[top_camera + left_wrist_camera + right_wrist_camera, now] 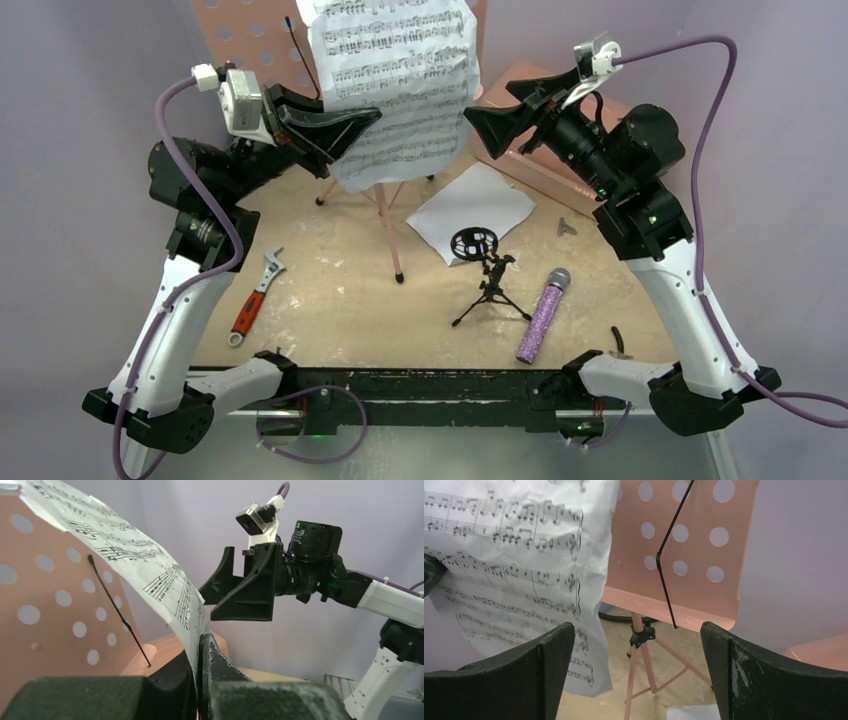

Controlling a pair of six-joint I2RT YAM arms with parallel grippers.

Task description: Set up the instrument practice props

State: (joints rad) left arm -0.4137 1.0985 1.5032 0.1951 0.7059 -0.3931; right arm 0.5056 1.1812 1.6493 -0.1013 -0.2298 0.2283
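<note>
Lilac walls [60, 100], dusty tan tabletop [330, 300]; left fingers [220, 670] clamp the sheet music [400, 70], right fingers [549, 665] apart

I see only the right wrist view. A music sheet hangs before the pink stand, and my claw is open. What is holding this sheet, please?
Observer: The left claw is shut on the music sheet, pinching it from the side.
Operator: And where is the microphone?
Observer: The purple microphone lies flat on the table, toward its near right corner.
Operator: Is its small stand upright?
Observer: Yes, the black tripod mic stand stands on its legs, left of the microphone.
</note>
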